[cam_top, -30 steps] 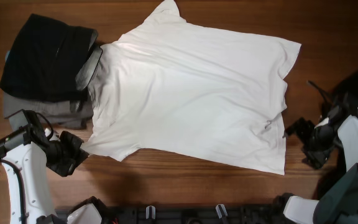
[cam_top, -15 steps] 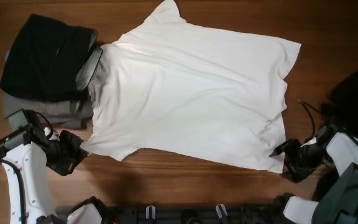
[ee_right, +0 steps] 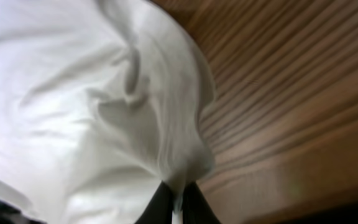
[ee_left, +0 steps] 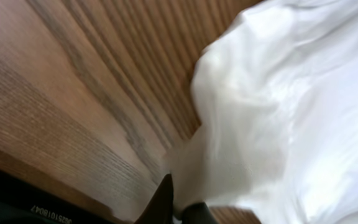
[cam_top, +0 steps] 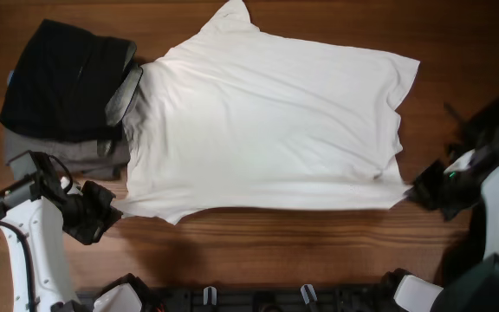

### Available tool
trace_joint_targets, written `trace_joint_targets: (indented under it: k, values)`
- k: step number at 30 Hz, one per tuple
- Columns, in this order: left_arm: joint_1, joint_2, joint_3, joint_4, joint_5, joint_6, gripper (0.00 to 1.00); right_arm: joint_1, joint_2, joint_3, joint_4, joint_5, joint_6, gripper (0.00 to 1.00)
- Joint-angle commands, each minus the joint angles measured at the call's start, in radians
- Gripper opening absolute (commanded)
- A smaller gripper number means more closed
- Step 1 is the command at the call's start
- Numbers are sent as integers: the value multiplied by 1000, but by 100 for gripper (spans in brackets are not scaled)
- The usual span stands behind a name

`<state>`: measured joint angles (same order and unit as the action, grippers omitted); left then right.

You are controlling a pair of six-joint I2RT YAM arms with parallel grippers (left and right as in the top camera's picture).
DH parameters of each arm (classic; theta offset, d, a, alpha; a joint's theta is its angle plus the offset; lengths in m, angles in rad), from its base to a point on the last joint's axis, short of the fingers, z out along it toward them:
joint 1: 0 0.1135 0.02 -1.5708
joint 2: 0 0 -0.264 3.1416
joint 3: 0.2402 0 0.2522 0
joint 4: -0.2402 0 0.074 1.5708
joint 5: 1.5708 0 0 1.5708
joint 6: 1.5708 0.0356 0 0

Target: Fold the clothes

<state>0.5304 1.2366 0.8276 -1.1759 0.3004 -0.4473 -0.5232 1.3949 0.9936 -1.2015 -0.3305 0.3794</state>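
White T-shirt point(cam_top: 267, 130): spread out across the middle of the desk point(cam_top: 457, 35), plain side up, with no print showing; one sleeve points to the far edge, and the left end lies against the pile of dark clothes.
Near edge of the shirt: runs in an almost straight line between the two tools, with a small wrinkle close to the right corner.
Left tool point(cam_top: 111, 211): low at the near-left corner of the shirt, tips pressed together with a pinch of white cloth between them; the left wrist view shows that cloth bunched up right above the tips, with bare wood beside it.
Right tool point(cam_top: 414, 191): at the near-right corner of the shirt, clamped on the cloth; in the right wrist view a gathered fold of white fabric runs down into the narrow slot between the dark tips.
Black garment point(cam_top: 63, 78): folded, at the far-left of the desk, on top of the pile.
Grey garment point(cam_top: 68, 154): under the black one, its near edge sticking out towards the left arm.
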Motion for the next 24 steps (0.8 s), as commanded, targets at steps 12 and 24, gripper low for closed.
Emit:
trace_joint_targets:
  k: [12, 24]
  values:
    - [6, -230, 299, -219, -21, 24, 4, -47, -192, 239, -234, 129, -156, 9]
    - [-275, -186, 298, 126, -30, 24, 4, -20, -63, 188, -67, 37, -89, 4]
